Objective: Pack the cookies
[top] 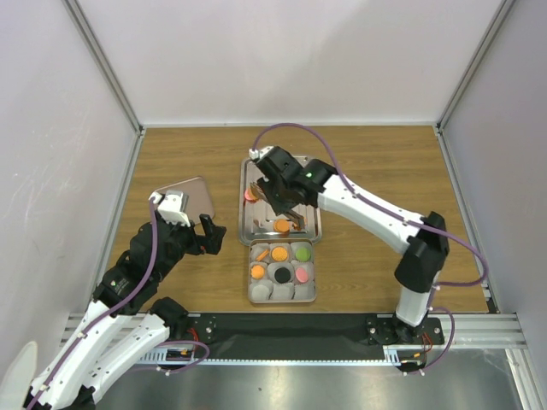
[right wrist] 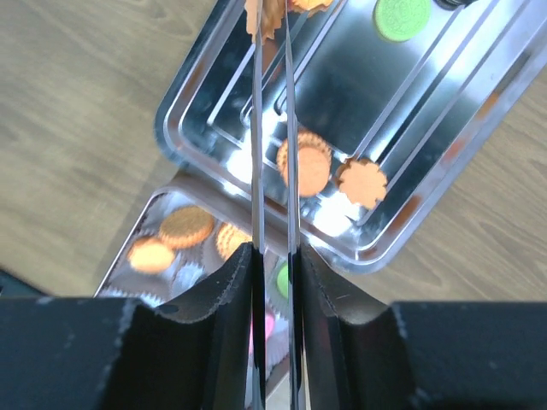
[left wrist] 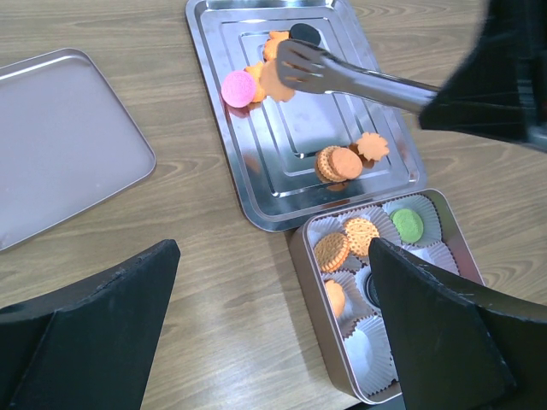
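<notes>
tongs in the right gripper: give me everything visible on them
The tongs are shiny bare metal: two thin flat arms ending in scalloped tips. The right gripper squeezes both arms between its fingers, leaving them nearly parallel with a narrow gap. They reach out over the steel tray, tips around an orange cookie beside a pink cookie.

Tongs (right wrist: 257,128) and orange cookie (right wrist: 267,17) cut by top edge; box (left wrist: 301,243) corner behind left end effector finger (left wrist: 453,333).
</notes>
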